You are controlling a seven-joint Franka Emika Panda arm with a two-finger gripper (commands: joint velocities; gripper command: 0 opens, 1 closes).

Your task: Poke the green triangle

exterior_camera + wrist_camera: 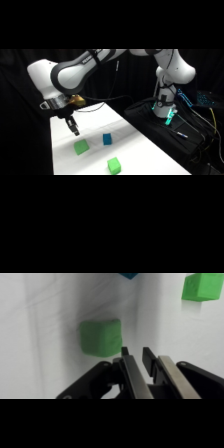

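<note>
The claw [74, 131] hung over the left part of the white desk [145, 150], its two fingers [131, 374] pressed nearly together with only a thin slit between them and nothing held. The green triangle [81, 146] lay flat on the desk just below and slightly in front of the fingertips, apart from them. In the wrist view it sat just beyond the tips and a little to their left [100, 337], not in line with them.

That offset looked like the main risk. A straight drop from here would likely bring the tips down on bare desk beside the block, or catch only its near edge and push it sideways instead of poking the top. The block is low and light-looking, so a glancing touch could slide it toward the blue block [107, 139], which stood near on its right. The brighter green block [114, 165] lay further toward the desk's front edge and could be mistaken for the target, though it was well apart from the claw.

As for heading, the green triangle showed a broad flat top with rounded corners. I could not tell a clear point or a long axis from either view; it read as nearly as wide as deep.
</note>
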